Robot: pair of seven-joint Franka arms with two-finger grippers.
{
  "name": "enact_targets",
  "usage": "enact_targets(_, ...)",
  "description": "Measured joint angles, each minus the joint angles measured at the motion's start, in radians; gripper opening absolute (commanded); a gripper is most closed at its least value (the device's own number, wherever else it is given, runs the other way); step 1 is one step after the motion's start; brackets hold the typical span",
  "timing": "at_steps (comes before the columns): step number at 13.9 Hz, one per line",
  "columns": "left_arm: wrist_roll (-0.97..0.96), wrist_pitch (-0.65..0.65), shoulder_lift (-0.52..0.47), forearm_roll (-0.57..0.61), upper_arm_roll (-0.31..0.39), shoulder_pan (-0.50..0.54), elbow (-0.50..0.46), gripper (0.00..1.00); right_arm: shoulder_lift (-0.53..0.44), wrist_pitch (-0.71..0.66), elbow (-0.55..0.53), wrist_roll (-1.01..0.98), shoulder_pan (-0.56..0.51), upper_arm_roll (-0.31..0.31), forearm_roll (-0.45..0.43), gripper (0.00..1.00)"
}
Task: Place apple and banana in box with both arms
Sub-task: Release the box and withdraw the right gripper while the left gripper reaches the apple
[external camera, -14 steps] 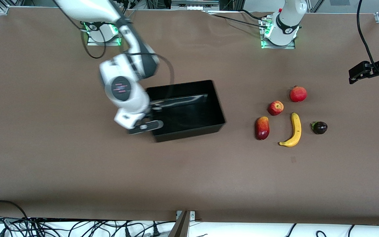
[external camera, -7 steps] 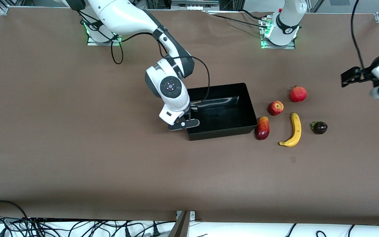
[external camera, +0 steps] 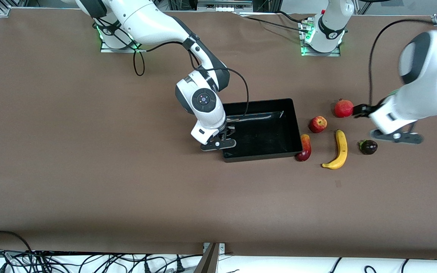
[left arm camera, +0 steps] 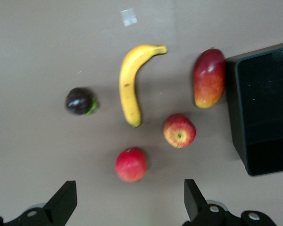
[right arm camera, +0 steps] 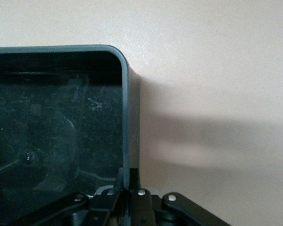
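Observation:
The black box (external camera: 258, 101) lies mid-table. My right gripper (external camera: 224, 137) is shut on the box's wall at the right arm's end; the right wrist view shows the fingers of the right gripper (right arm camera: 130, 181) clamped on that wall (right arm camera: 126, 117). The apple (external camera: 318, 124) and the banana (external camera: 340, 149) lie on the table beside the box, toward the left arm's end. My left gripper (external camera: 359, 110) hangs open and empty over the fruits. Its wrist view shows the left gripper (left arm camera: 129, 207), the apple (left arm camera: 179, 131), the banana (left arm camera: 128, 84) and the box's end wall (left arm camera: 236, 117).
A red-yellow mango-like fruit (external camera: 305, 148) touches the box's corner nearest the fruits. A plain red round fruit (external camera: 343, 108) lies farther from the front camera than the apple. A dark purple fruit (external camera: 368, 146) lies beside the banana toward the left arm's end.
My right gripper has dragged the box toward the left arm's end until it meets the mango-like fruit. My left arm has swung in from the table's end to over the fruits.

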Motion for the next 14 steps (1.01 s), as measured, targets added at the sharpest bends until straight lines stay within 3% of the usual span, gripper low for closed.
enact_targets(1,-0.001,0.055,0.001,0.0,-0.013,-0.001,-0.044,1.0,0.002,0.002,0.002,0.0,0.0,0.0,0.001,0.7)
enact_targets(2,-0.001,0.114,0.003,0.0,-0.019,-0.004,-0.089,1.0,0.003,0.002,0.004,0.0,0.001,0.0,0.001,1.0)
enact_targets(6,-0.011,0.375,0.014,0.0,-0.022,-0.005,-0.299,1.0,-0.014,-0.038,0.035,0.0,0.001,-0.008,0.001,1.0)
enact_targets(9,-0.1,0.545,0.017,0.0,-0.048,-0.008,-0.439,1.0,-0.1,-0.147,0.06,-0.013,-0.022,-0.048,0.001,1.0)
enact_targets(11,-0.154,0.65,0.021,0.0,-0.064,-0.013,-0.52,1.0,-0.19,-0.259,0.06,-0.055,-0.084,-0.098,0.001,1.0)
enact_targets(14,-0.166,0.736,0.05,0.0,-0.064,-0.013,-0.57,1.0,-0.288,-0.404,0.054,-0.197,-0.221,-0.118,0.014,1.0)
